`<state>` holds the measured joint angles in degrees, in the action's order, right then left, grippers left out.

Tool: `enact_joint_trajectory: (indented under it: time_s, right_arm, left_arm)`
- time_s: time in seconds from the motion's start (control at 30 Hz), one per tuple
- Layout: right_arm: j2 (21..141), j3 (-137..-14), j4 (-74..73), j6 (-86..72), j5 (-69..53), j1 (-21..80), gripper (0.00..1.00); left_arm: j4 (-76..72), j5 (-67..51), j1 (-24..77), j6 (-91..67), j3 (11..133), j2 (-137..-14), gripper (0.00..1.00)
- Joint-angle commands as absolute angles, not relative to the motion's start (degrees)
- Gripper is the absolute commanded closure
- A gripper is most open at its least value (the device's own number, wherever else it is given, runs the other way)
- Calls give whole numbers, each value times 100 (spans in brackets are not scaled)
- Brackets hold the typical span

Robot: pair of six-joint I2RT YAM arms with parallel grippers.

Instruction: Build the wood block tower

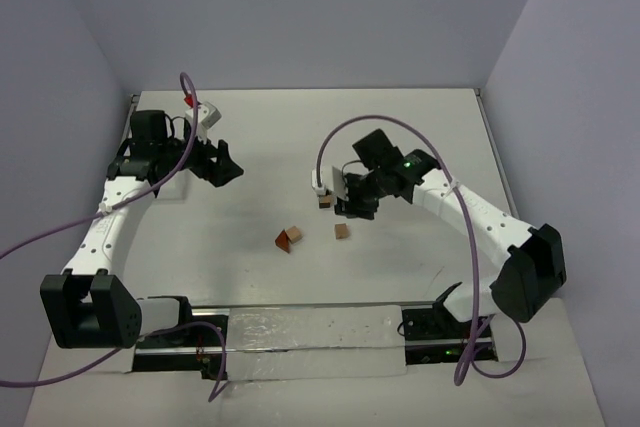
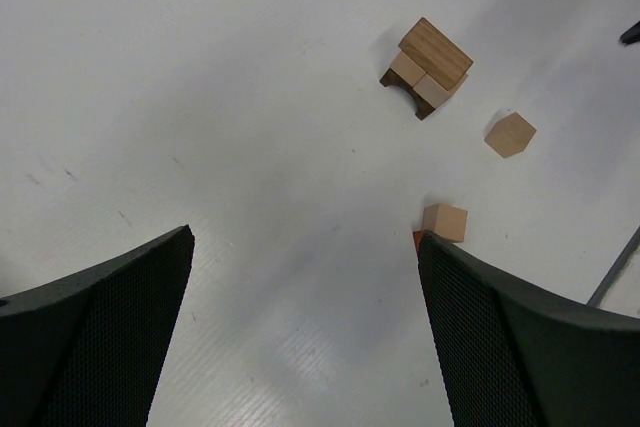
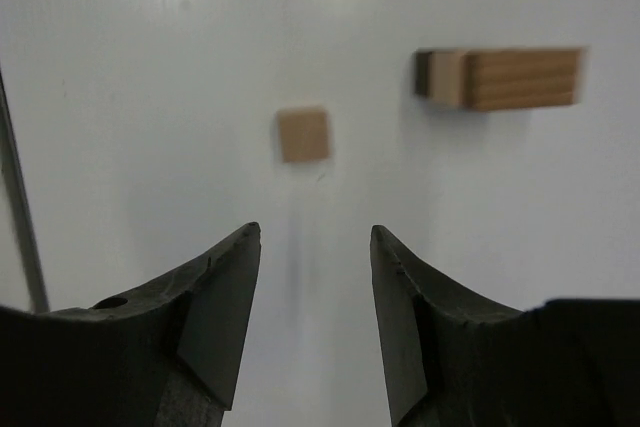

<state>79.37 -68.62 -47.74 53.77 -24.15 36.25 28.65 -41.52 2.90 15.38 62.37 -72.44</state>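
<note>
The wood block tower is a low stack (image 2: 428, 67): a dark brown arch at the bottom, light tan cubes and a striped tan plank on it. In the top view this stack (image 1: 325, 199) sits just left of my right gripper (image 1: 350, 211). In the right wrist view my right gripper (image 3: 315, 232) hovers with its jaws apart and nothing between them. A loose tan cube (image 3: 303, 135) lies ahead of it and the stack (image 3: 500, 79) to the right. My left gripper (image 2: 305, 237) is wide open over bare table, far left of the blocks. By its right finger (image 2: 520, 347) sit a tan cube (image 2: 445, 222) and a reddish piece (image 2: 417, 238).
The reddish wedge with a tan cube (image 1: 288, 239) and the single tan cube (image 1: 342, 231) lie mid-table. White walls close in the table (image 1: 300, 137) at the back and sides. A purple cable (image 1: 360, 125) loops over the right arm. The arm bases and a rail (image 1: 310, 332) run along the near edge.
</note>
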Motion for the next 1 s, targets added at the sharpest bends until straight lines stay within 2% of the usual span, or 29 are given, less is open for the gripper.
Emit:
enact_joint_trajectory:
  time_s: [0.0, 0.17, 0.3, 0.37, 0.47, 0.57, 0.8, 0.93, 0.97]
  right_arm:
    - [7873, -6144, -4193, 5661, -1841, 3639, 45]
    - [8439, -5919, -3660, 5599, -1638, 3639, 45]
    - [8861, -6256, -3562, 5341, -1879, 3555, 42]
    - [9044, -6642, -3687, 5162, -2194, 3437, 35]
    - [9312, -7251, -3923, 5063, -2456, 3200, 14]
    - [9451, -7664, -4106, 5201, -2605, 3069, 0]
    - [10037, -8743, -4755, 5739, -2610, 2936, 2]
    - [10747, -9682, -5206, 5451, -2915, 2720, 20]
    - [10875, -9893, -5171, 5323, -2967, 2649, 28]
  left_arm:
    - [2625, -4181, 255, 1462, 6208, -7163, 1]
    - [2613, -4149, 255, 1518, 6167, -7163, 1]
    - [2692, -4075, 255, 1663, 6138, -7183, 1]
    - [2754, -4076, 255, 1739, 6150, -7209, 1]
    - [2753, -4105, 255, 1778, 6155, -7245, 1]
    - [2731, -4158, 261, 1793, 6161, -7304, 1]
    - [2646, -4245, 264, 1793, 6161, -7409, 1]
    - [2566, -4296, 264, 1767, 6154, -7436, 1]
    - [2537, -4307, 264, 1767, 6144, -7433, 1]
